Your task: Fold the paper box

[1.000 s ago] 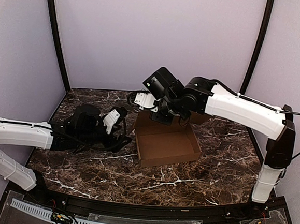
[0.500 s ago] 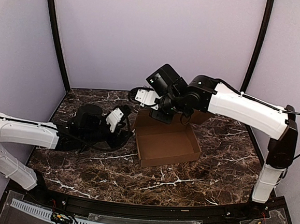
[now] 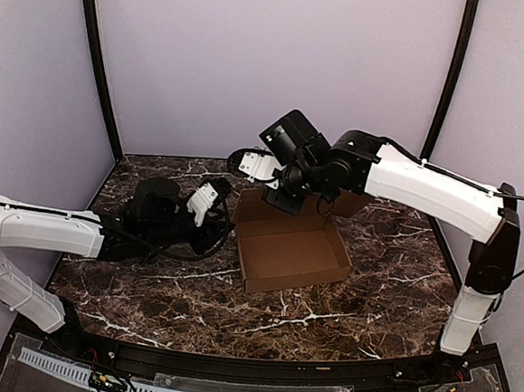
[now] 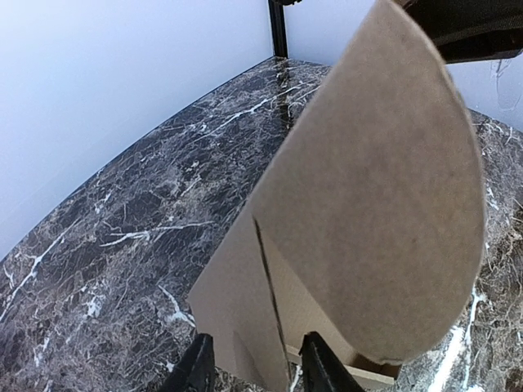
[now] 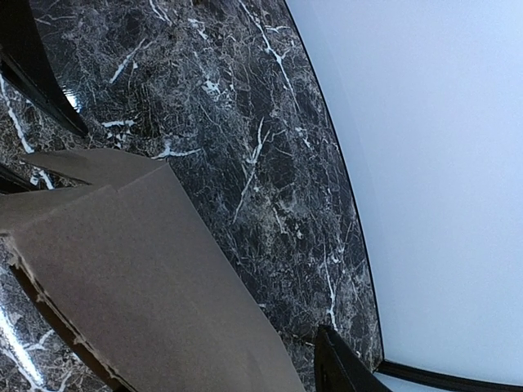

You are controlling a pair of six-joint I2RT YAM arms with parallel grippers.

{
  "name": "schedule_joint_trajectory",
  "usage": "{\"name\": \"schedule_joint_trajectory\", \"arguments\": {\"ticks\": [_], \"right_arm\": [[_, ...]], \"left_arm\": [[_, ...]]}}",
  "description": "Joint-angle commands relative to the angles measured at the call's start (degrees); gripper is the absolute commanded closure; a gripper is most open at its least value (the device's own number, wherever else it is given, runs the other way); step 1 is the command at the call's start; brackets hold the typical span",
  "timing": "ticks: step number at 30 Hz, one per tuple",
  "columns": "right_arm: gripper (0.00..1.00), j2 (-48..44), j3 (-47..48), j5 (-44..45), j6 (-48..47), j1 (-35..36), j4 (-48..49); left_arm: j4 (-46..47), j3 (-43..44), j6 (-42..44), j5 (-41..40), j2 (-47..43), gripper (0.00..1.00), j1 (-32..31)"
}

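**A:** Where is the box?

**B:** The box (image 3: 292,251) sits open side up on the table (image 3: 172,298), a little right of the middle. Its walls stand upright, and both arms meet it at its far left end.

**A:** And the left gripper?

**B:** The left gripper (image 4: 256,369) comes in low from the left, at the box's left wall near the far corner. In its wrist view, its two fingers (image 4: 198,369) are partly spread, with the cardboard wall standing between them.

**A:** Are they pinching it?

**B:** I cannot tell. The fingers flank the wall closely, but the view doesn't show whether they press on it.

**A:** What fills the rest of that view?

**B:** A rounded flap (image 4: 384,188) rises tilted above the fingers. It runs up toward the dark body of the other arm.

**A:** Where is the right gripper?

**B:** The right gripper (image 3: 278,200) hangs over the box's far wall, reaching in from the right and pointing down at the raised cardboard. Its wrist view shows a brown panel (image 5: 139,269) across the lower left. One finger (image 5: 339,369) is just beside the panel's edge.

**A:** Is it spread or clamped?

**B:** I cannot tell. The second finger isn't clearly in view, so the pictures don't show whether it has a grip on the panel.
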Motion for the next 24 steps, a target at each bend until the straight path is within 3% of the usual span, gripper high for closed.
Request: {"name": "schedule_joint_trajectory", "arguments": {"ticks": [1,15,17,18,24], "right_arm": [[0.51,-1.2,-0.5,-0.8,1.3,-0.4,1.3],[0.5,-0.6,0.8,-0.4,3.0,-1.2,1.2],[0.5,-0.6,1.0,-0.4,3.0,-1.2,1.2],[0.48,-0.7,1.1,-0.7,3.0,-1.3,1.3],[0.36,-2.6,0.4,-4.1,3.5,-1.8,1.2]], "left_arm": [[0.7,2.0,0.6,0.7,-0.1,0.66,-0.3],[0.6,2.4,0.4,-0.1,-0.4,0.86,-0.3],[0.5,2.6,0.5,-0.1,-0.5,0.92,-0.3],[0.4,2.7,0.7,-0.1,-0.6,0.97,-0.3],[0.0,3.0,1.6,-0.9,-1.1,0.99,-0.3]]}}
